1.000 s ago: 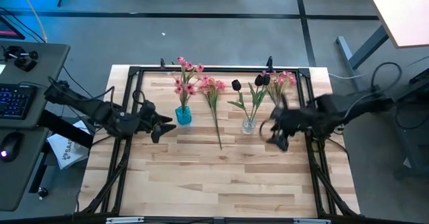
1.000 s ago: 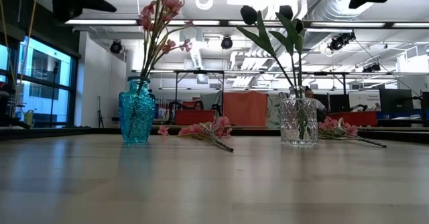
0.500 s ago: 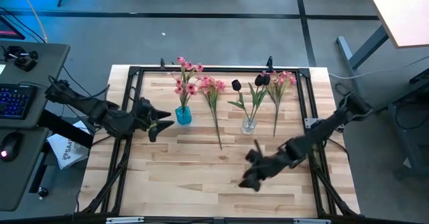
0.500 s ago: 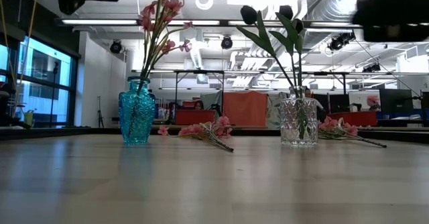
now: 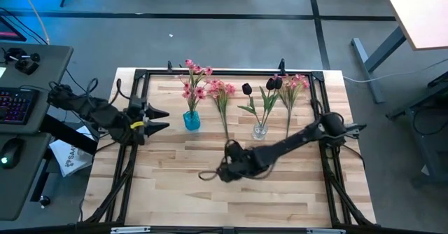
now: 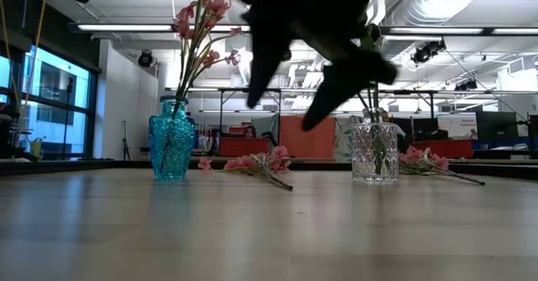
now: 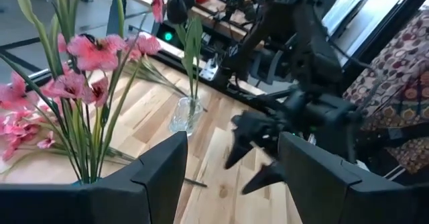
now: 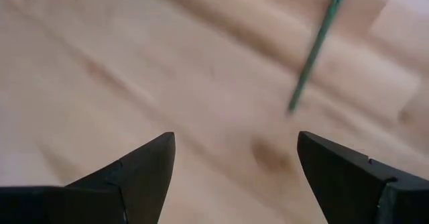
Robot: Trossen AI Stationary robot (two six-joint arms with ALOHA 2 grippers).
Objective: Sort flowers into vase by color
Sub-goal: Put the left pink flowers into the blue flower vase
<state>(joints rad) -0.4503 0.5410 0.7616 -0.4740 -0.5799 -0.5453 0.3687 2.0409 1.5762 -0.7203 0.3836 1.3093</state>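
A blue vase [image 5: 191, 120] holds sprays of pink blossoms, and a clear vase [image 5: 260, 129] holds near-black tulips [image 5: 246, 89]. One loose pink spray [image 5: 225, 118] lies flat on the table between the vases, and a second pink spray [image 5: 289, 108] lies right of the clear vase. My right gripper [image 5: 218, 171] is open and hovers over the table's middle, just near of the first spray's cut stem end [image 8: 315, 49]. My left gripper [image 5: 164, 119] is open, left of the blue vase, and holds nothing.
A black metal frame [image 5: 140, 76] runs around the wooden table top. The near half of the table [image 5: 210, 206] is bare wood. In the low view the right gripper [image 6: 286, 108] hangs between the two vases, partly in front of the tulips. A desk with a keyboard [image 5: 14, 104] stands off the left edge.
My right arm has swung from beside the clear vase toward the near edge, then left to the table's middle, ending by the stem end of the lying pink spray. My left gripper has drawn back a little toward the left edge. The flowers and vases have stayed put.
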